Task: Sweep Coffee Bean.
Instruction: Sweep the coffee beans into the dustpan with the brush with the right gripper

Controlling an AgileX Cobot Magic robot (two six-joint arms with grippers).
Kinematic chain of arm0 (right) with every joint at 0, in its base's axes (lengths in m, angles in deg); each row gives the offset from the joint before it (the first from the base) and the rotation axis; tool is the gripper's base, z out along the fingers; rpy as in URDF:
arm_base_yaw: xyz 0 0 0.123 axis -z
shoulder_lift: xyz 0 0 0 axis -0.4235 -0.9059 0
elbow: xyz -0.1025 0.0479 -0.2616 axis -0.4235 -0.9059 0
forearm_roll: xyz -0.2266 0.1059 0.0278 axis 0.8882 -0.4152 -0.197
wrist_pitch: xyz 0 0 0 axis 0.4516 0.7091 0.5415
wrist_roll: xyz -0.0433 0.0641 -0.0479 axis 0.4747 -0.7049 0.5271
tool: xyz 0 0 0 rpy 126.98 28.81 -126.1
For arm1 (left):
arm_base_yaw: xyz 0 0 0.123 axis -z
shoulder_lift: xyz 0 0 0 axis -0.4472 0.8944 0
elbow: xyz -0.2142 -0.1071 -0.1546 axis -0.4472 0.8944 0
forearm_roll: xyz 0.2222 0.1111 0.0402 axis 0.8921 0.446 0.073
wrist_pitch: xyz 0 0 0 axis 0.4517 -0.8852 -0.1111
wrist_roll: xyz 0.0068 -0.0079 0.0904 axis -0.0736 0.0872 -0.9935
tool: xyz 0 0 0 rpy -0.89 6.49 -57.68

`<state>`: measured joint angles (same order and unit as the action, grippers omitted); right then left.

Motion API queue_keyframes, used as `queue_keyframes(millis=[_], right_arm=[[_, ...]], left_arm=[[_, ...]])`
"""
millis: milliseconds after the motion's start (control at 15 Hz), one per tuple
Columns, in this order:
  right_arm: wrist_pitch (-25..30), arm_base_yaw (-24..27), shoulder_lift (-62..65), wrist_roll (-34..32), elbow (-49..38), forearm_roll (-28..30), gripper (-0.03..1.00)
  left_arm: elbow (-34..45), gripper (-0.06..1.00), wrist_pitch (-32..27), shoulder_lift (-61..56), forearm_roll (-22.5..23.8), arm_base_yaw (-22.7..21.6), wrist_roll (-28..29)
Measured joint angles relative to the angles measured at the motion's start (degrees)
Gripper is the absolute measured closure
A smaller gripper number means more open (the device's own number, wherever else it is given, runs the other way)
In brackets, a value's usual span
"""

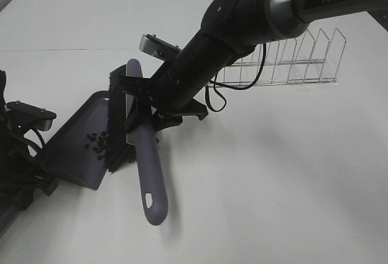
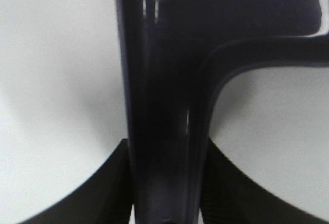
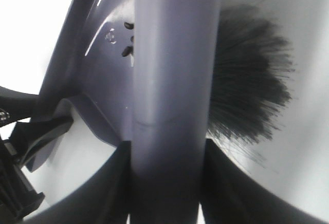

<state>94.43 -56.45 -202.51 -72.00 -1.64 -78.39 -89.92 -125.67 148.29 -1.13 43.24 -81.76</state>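
on the white table [image 1: 273, 191], seen from the high camera, the grey-purple dustpan [image 1: 76, 134] lies at the left with its open mouth toward the middle. the coffee beans [image 1: 97, 143] sit in a loose group inside the dustpan, just beside the dark bristles [image 1: 116, 131] of the brush [image 1: 144, 146]. the right gripper [image 1: 134, 103] reaches across the middle and is clamped on the brush handle [image 1: 153, 185] near the head; the free end of the handle points toward the near table edge. a wire rack [image 1: 291, 61] stands behind the right arm, well apart from the dustpan.

from the left wrist camera, the left gripper [image 2: 167, 188] is closed tight on the dark dustpan handle [image 2: 164, 106], with one finger [image 2: 103, 188] on each side of it.

from the right wrist camera, the right gripper [image 3: 167, 183] squeezes the purple brush handle [image 3: 175, 80] between its two fingers [image 3: 103, 193]. the bristles [image 3: 247, 90] fan out over the white table on one side of the handle, and a few coffee beans [image 3: 127, 50] show on the dustpan [image 3: 97, 75] floor on the other side.
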Motion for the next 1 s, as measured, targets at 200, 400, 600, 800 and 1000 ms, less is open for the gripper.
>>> queue_keyframes(millis=[200, 400, 600, 800, 1000], right_arm=[[-0.06, 0.00, -0.17, 4.53, 0.00, -6.47, 0.61], [0.29, 0.00, -0.40, 8.14, 0.00, -10.43, 0.61], [0.57, 0.00, 1.89, 8.59, -0.17, -6.99, 0.61], [0.69, -0.06, 6.42, 7.85, -0.17, -1.78, 0.61], [2.12, -0.06, 13.29, -2.23, -0.17, 15.07, 0.61]], left_arm=[[0.00, 0.62, -0.06, 0.00, 0.00, 0.00, 0.06], [0.00, 0.62, 0.00, 0.00, 0.00, 0.00, 0.06], [0.00, 0.62, 0.00, 0.00, 0.00, 0.00, 0.06], [0.00, 0.62, 0.00, 0.00, 0.00, 0.00, 0.06], [0.00, 0.62, -0.17, 0.00, -0.06, 0.00, 0.06]])
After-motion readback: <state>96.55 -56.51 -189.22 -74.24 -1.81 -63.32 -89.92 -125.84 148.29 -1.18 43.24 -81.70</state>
